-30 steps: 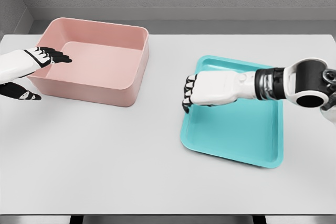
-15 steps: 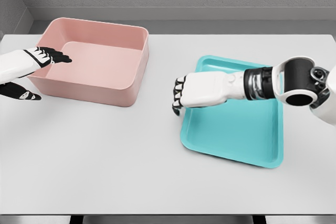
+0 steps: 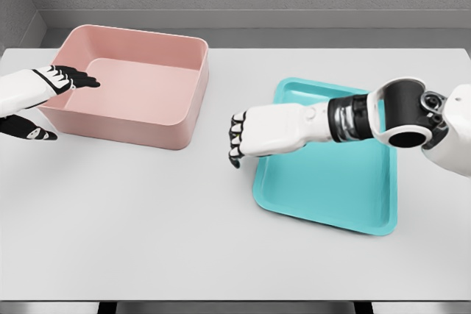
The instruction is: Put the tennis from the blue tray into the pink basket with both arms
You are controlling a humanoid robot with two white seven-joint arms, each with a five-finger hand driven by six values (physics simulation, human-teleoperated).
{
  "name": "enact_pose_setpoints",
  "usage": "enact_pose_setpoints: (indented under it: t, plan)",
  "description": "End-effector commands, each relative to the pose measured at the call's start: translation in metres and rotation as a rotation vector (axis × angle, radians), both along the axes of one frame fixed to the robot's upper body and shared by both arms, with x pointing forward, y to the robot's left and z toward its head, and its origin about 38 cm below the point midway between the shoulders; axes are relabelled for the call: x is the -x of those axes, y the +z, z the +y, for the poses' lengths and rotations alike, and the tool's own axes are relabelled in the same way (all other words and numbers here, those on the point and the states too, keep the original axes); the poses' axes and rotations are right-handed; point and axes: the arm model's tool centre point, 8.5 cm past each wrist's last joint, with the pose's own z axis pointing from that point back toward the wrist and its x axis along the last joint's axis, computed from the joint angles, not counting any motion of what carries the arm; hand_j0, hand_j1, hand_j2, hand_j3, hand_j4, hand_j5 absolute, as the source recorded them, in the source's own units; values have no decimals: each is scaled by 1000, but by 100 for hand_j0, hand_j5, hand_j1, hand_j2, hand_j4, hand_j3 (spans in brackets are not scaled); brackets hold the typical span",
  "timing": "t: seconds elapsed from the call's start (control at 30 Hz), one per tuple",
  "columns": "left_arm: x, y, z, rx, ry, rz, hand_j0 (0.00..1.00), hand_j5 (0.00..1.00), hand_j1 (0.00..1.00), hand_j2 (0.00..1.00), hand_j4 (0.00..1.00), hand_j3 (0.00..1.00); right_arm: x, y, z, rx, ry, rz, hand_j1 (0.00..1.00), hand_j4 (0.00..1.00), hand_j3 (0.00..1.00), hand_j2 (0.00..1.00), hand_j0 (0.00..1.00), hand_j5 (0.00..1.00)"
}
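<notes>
Head view: one camera, looking down on a white table [image 3: 147, 218].
Landmark: pink basket [image 3: 193, 93], open-topped, nothing visible inside.
Blue tray: blue tray [image 3: 331, 182] lay well to the right of the basket, with no ball showing on it.
Right hand: right hand [image 3: 265, 136] hung between basket and tray, past the tray's basket-side edge and nearer the tray than the basket.
Right hand state: fingers [image 3: 235, 141] were curled into a downward fist.
Tennis ball: it could not be seen on the tray, in the basket or on the table. It was most likely enclosed under the right palm, hidden by the hand.
Left hand: left hand [image 3: 29, 93] sat at the basket's left wall, with the fingers stretched flat over the rim, the thumb outside, and nothing held. Whether it touched the rim could not be told.
Step in hand: it looked like carrying the ball across towards the basket.
Doing it well: keep the fist closed and level. Hold the knuckles higher than the basket's right wall until the hand is past it. Release over the middle of the floor, low enough that the ball does not bounce out.
Edges: the basket's right wall was the one barrier on the path, and its height against the hand was unclear.
Open room: bare table lay between the hand and the basket. The left fingers took up only the left part of the rim, leaving the centre free.
</notes>
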Motion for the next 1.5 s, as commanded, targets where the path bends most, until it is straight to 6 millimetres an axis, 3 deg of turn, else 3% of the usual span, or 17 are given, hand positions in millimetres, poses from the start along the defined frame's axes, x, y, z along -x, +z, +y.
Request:
enact_pose_setpoints:
  t: [0.0, 0.77, 1.47]
  plan:
    - [0, 1, 1, 5, 3, 0, 100, 100, 100, 100, 100, 100, 3, -1, 3, -1, 23, 5, 57, 57, 57, 57, 57, 57]
    - [0, 1, 1, 5, 5, 1, 100, 100, 100, 100, 100, 100, 15, -4, 33, 8, 138, 11, 57, 57, 57, 57, 57, 57]
    - [0, 1, 2, 3, 5, 1, 100, 100, 100, 100, 100, 100, 26, 7, 69, -1, 254, -14, 58, 58, 58, 58, 58, 58]
